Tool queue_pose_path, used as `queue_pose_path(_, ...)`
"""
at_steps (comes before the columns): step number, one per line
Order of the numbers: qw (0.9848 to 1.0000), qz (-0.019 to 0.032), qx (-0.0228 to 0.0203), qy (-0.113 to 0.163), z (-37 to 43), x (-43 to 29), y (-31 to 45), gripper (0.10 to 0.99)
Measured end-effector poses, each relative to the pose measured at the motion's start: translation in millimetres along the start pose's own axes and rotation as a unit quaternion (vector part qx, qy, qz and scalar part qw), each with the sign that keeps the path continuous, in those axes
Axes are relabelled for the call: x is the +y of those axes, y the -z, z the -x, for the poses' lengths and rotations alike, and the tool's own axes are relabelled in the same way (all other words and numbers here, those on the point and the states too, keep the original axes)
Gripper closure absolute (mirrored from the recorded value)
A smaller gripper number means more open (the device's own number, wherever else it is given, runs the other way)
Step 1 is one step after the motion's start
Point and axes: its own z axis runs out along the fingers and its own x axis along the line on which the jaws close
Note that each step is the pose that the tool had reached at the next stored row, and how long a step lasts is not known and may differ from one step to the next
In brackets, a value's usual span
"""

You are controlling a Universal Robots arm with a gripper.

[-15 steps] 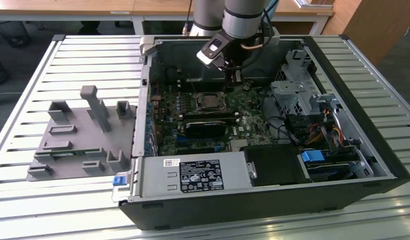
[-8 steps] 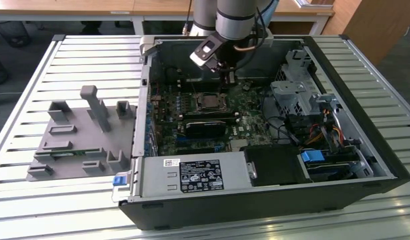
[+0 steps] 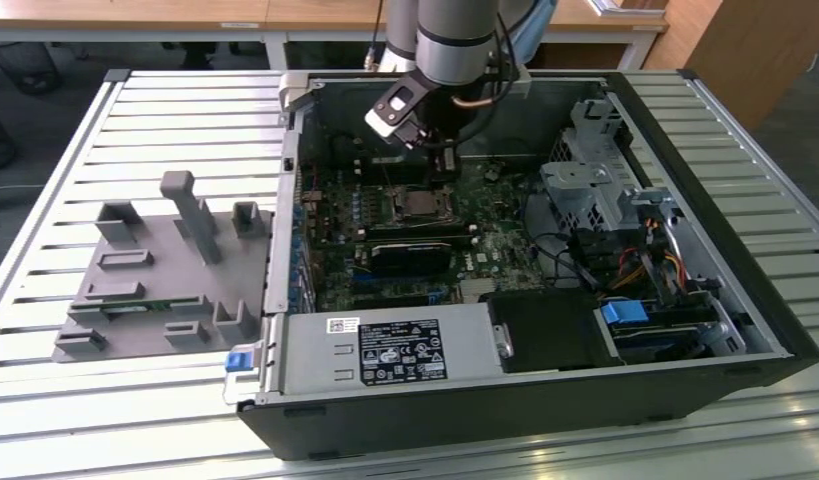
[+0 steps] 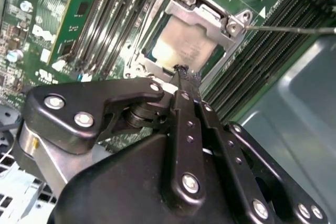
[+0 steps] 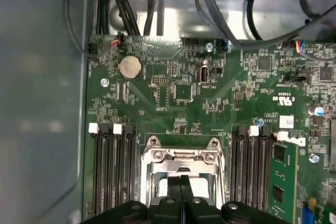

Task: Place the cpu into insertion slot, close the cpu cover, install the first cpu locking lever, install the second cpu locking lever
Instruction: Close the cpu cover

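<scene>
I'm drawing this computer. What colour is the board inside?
The board is green; the first wrist view shows it best.

arm point(image 3: 456, 40): reaches down into far part of open computer case point(image 3: 516, 420) | gripper point(image 3: 444, 166): low over motherboard point(image 3: 505, 250), just beyond the insertion slot point(image 3: 417, 205) | grey fixture point(image 3: 156, 270): on slatted table point(image 3: 62, 150), the exterior view's left

Silvery cpu cover point(image 4: 185, 13), green motherboard point(image 5: 210, 103), black tool point(image 4: 184, 73)
</scene>
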Motion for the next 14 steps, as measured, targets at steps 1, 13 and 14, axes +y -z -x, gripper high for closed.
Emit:
queue_pose_path(1, 1.0000, -0.0008, -0.0001, 0.000, 0.0, -0.1, -1.9, 0.980)
queue_pose_path(13, 1.0000, -0.0019, 0.0000, 0.000, 0.0, -24.7, -9.1, 0.980)
queue_pose_path(14, 1.0000, -0.0020, -0.0001, 0.000, 0.0, -26.1, -9.8, 0.980)
